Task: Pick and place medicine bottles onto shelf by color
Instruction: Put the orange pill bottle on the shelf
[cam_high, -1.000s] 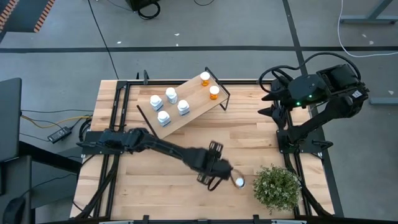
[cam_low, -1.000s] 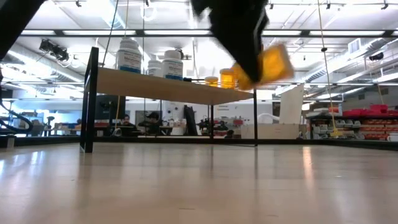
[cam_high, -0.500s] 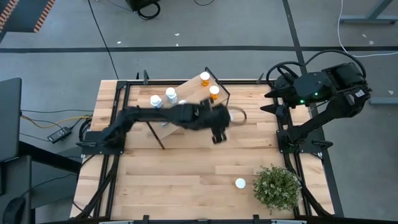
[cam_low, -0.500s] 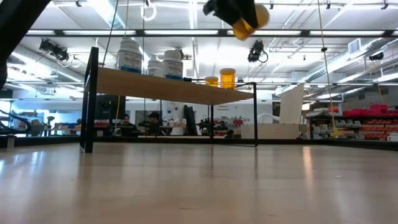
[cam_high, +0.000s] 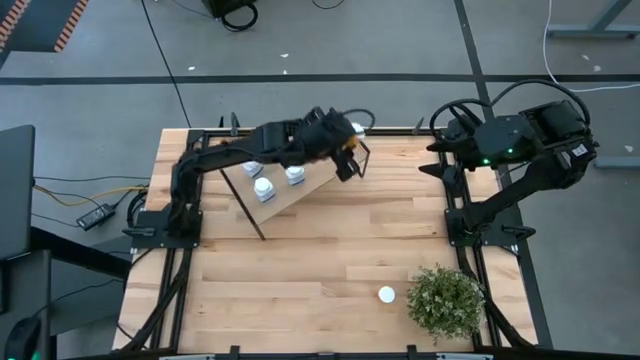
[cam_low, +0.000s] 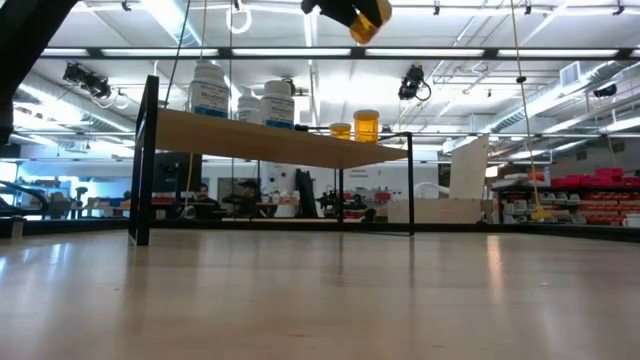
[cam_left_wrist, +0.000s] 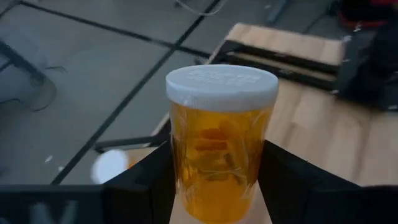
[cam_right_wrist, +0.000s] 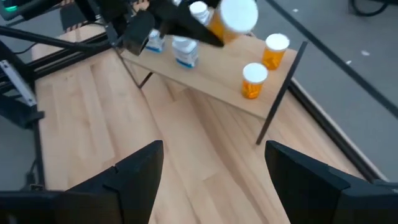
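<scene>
My left gripper (cam_high: 346, 150) is shut on an orange bottle with a white cap (cam_left_wrist: 221, 143), high above the right end of the slanted wooden shelf (cam_high: 300, 192). The bottle also shows in the low view (cam_low: 365, 15) and in the right wrist view (cam_right_wrist: 233, 18). Two orange bottles (cam_right_wrist: 275, 50) (cam_right_wrist: 253, 79) stand on the shelf's right end, and white bottles (cam_high: 262, 188) (cam_high: 295, 175) stand on its left part. Another bottle, of which only the white cap shows (cam_high: 386, 294), stands on the table by the plant. My right gripper (cam_right_wrist: 211, 180) is open and empty at the table's far right. My left gripper pinches the orange bottle's body (cam_left_wrist: 186, 174) between its two fingers (cam_left_wrist: 292, 186), low on its two sides, below the cap. The bottle is lifted clear above the shelf and is tilted, its cap (cam_high: 357, 127) toward the table's far edge.
A green potted plant (cam_high: 445, 302) stands at the near right corner. The shelf's thin black frame legs (cam_right_wrist: 277, 99) reach down to the table. The bare tabletop (cam_high: 300, 270) lies open in the middle and near left.
My left gripper has risen from the near right by the plant and swung toward the far edge, carrying the orange bottle lifted clear, to a place above the shelf's right end. The bottle by the plant has stayed where it was.
</scene>
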